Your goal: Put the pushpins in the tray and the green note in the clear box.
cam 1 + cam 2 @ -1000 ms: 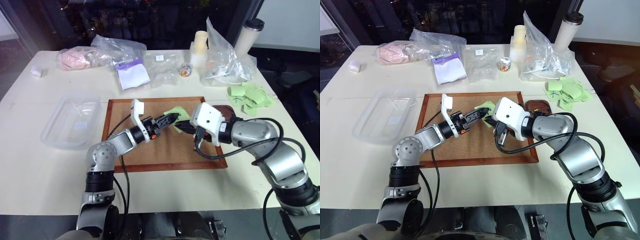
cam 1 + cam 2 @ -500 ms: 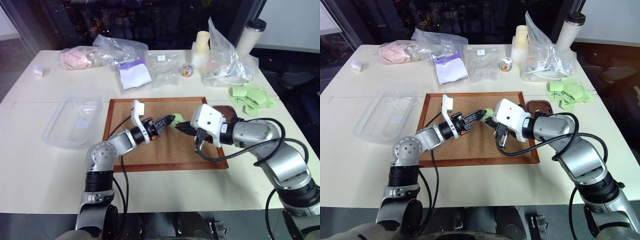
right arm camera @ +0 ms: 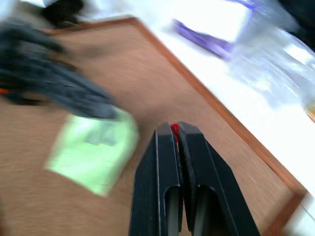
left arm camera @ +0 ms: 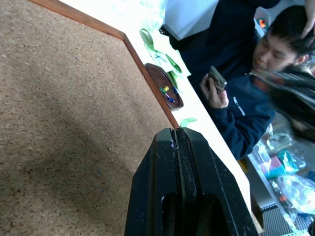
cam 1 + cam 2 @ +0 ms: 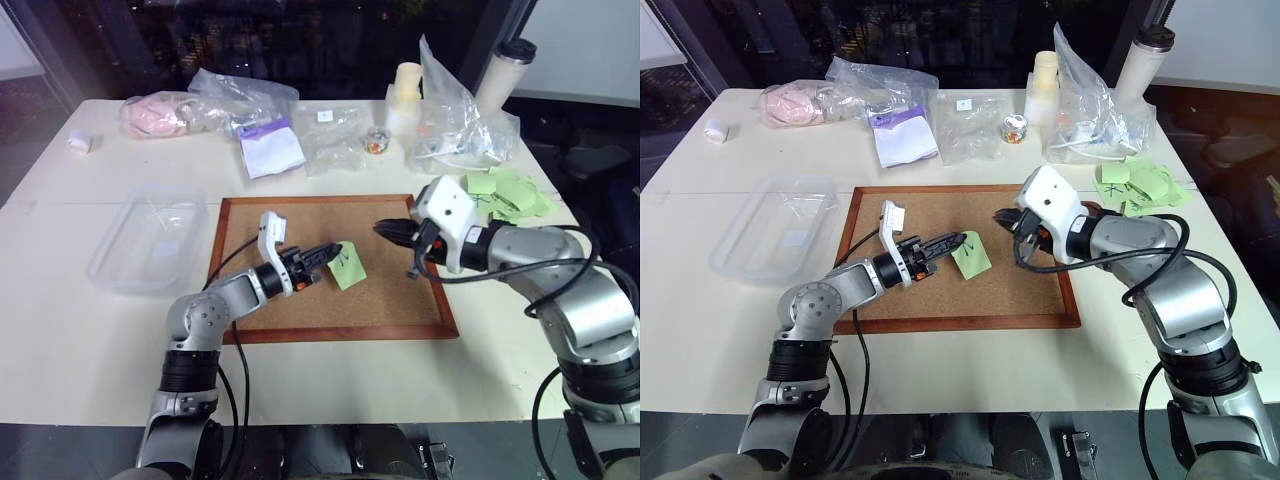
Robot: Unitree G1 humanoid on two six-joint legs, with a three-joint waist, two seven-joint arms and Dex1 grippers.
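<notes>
A wide white table [image 5: 90, 330] fills the foreground, its surface brightly lit from above. Behind its far edge stands a dark window [image 5: 300, 40] with black vertical frames, faint lights glinting in the glass. A pale wall panel [image 5: 590, 45] shows at the far right corner.

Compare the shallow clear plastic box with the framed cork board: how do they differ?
The clear plastic box is transparent and walled; the brown-framed cork board is opaque and flat. The box is smaller and holds nothing, while both grippers hang over the board. Both are rectangular and lie on the white table.
</notes>
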